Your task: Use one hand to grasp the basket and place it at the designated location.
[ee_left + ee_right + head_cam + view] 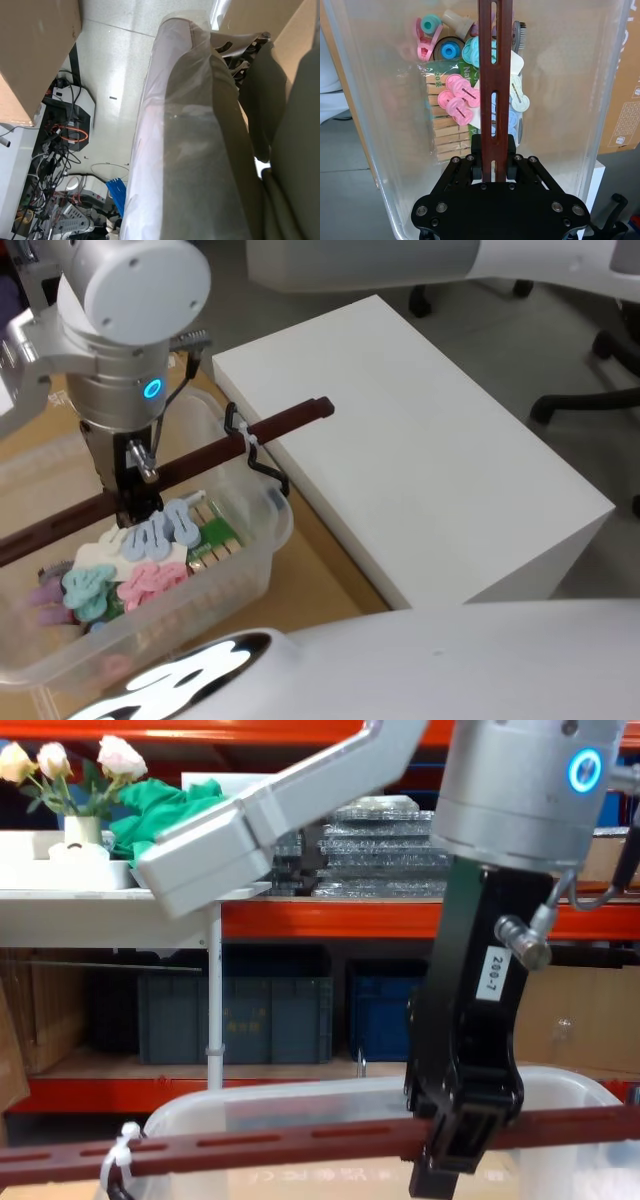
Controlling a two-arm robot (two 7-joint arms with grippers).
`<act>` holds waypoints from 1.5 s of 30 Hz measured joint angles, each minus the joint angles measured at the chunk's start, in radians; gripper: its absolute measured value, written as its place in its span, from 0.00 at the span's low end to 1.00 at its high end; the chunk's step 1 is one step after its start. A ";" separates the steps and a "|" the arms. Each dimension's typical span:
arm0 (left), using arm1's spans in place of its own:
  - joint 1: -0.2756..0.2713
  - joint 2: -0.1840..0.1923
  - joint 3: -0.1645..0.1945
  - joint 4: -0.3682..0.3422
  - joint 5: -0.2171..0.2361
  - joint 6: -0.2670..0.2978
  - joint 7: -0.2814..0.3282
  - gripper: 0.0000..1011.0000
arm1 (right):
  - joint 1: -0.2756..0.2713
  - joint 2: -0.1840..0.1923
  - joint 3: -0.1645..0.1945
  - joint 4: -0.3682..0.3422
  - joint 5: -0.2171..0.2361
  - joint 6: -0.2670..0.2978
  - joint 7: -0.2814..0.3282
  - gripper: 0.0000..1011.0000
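Brown cardboard surface [330, 570] lies under 1 clear plastic basket [280, 525]; 1 white box [420, 460] stands just beside, on grey floor [560, 360]

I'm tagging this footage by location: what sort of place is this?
Probably a warehouse-style robotics lab: orange steel racks hold blue-grey crates, office chair bases stand on a bare floor, and cables lie tangled around electronics.

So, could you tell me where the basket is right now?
In the head view, the basket is at the lower left, just left of the white box, with the right claw shut on its handle.
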 joint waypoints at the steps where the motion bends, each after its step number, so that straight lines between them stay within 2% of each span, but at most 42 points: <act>1: 0.000 0.000 0.000 0.000 0.000 0.000 0.000 0.00 | -0.003 -0.001 -0.004 0.000 -0.003 0.000 0.000 0.23; 7: 0.000 0.000 0.000 0.000 0.000 0.000 0.000 0.00 | -0.013 -0.008 -0.014 0.004 -0.015 0.003 0.000 0.23; 35: 0.000 0.000 0.000 0.000 0.000 0.000 0.000 0.00 | -0.048 -0.038 -0.050 0.011 -0.126 0.033 -0.017 0.23; 45: 0.000 0.000 0.000 0.000 0.000 0.000 0.000 0.00 | -0.061 -0.038 -0.051 0.012 -0.140 0.038 -0.021 0.23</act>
